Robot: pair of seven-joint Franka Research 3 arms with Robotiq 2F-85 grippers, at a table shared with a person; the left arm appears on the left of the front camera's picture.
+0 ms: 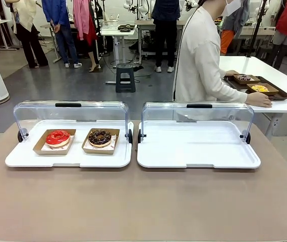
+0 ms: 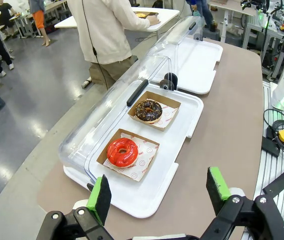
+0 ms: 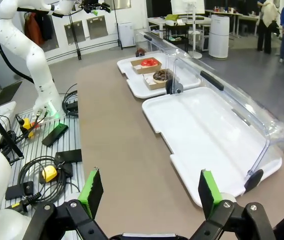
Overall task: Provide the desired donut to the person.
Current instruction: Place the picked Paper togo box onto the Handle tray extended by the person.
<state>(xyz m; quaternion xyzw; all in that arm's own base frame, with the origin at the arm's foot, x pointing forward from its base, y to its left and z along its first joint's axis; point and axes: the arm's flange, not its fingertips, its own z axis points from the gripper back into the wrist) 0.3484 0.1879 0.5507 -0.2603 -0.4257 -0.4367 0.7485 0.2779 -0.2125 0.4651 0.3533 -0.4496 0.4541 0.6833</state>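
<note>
Two donuts in brown paper trays on left white plastic tray (image 1: 22, 160): red-glazed donut (image 1: 58, 137), chocolate-glazed donut (image 1: 100, 137). Left gripper (image 2: 159, 194) open, empty. Right gripper (image 3: 147, 192) open, empty. Person in cream cardigan (image 1: 199, 60) turned toward side table.

From my seat, two trays sat side by side on the table (image 1: 143, 201): the left tray (image 1: 42, 160) held two donuts (image 1: 58, 137), the right tray (image 1: 198, 157) none; the person (image 1: 199, 60) stood behind it.

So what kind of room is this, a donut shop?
More likely a robot lab set up like a shop counter. Two donuts sit in a white tray with a clear lid, but there are robot arms, cables and plain work tables behind the person.
</note>
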